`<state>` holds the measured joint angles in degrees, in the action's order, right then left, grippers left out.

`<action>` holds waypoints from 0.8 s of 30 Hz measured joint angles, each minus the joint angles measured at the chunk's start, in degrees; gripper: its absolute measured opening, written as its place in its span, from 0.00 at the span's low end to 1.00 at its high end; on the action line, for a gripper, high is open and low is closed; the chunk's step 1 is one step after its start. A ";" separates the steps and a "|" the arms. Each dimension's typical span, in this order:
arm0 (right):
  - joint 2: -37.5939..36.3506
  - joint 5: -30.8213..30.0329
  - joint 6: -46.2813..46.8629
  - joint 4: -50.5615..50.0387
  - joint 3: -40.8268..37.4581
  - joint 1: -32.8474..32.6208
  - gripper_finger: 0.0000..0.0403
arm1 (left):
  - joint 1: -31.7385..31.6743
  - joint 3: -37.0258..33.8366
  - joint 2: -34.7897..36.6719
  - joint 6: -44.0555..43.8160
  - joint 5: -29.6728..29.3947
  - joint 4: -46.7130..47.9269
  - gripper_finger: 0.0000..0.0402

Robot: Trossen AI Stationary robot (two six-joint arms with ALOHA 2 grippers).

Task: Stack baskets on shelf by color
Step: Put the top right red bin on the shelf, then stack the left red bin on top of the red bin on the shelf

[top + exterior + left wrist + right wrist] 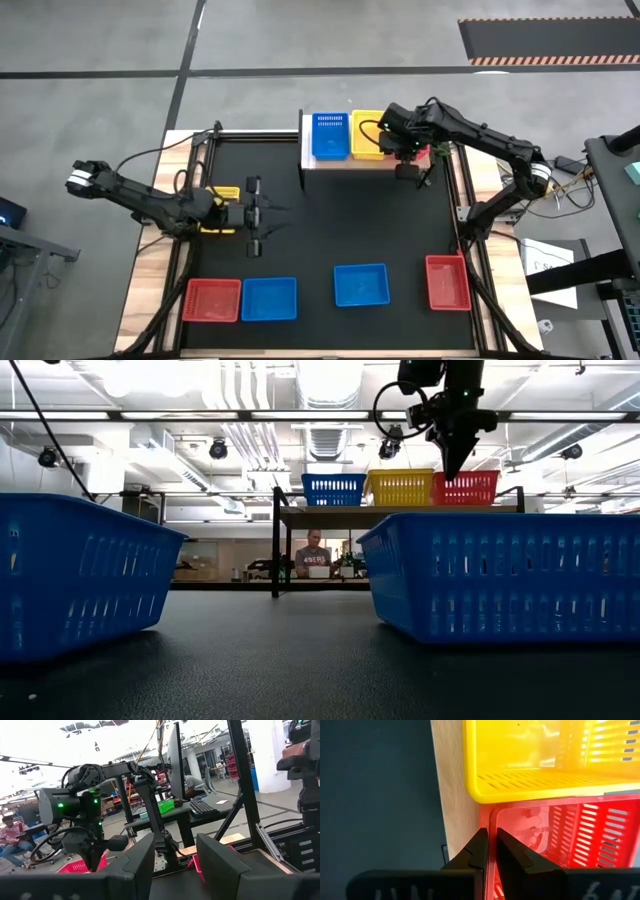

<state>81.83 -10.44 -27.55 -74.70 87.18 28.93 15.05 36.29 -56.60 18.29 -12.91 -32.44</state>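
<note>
At the shelf [305,150], toward one o'clock on the table, a red basket [560,840] is pinched by its rim in the right gripper [491,851], beside the yellow basket [367,135]. The left gripper [268,216], fingers apart, is parked at nine o'clock.

Glossy plastic baskets [555,765] on a pale wooden shelf [451,795].

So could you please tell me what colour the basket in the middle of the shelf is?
Yellow. The middle basket on the shelf shows best in the low view.
</note>
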 joint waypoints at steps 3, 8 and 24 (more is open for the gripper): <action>0.17 0.15 0.48 -0.01 0.00 0.00 0.06 | 0.00 0.00 -0.28 -0.07 0.00 -0.11 0.32; 0.81 0.40 0.97 0.02 -0.04 0.00 0.13 | 0.00 -0.01 -0.38 -1.02 0.00 -0.10 0.32; -0.23 0.09 4.52 -4.59 4.93 -0.07 0.33 | 0.04 -0.02 -3.02 -7.66 0.03 0.02 0.32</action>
<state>81.60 -10.35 -23.03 -79.29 92.11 28.86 15.09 36.27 -59.62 10.64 -12.88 -32.42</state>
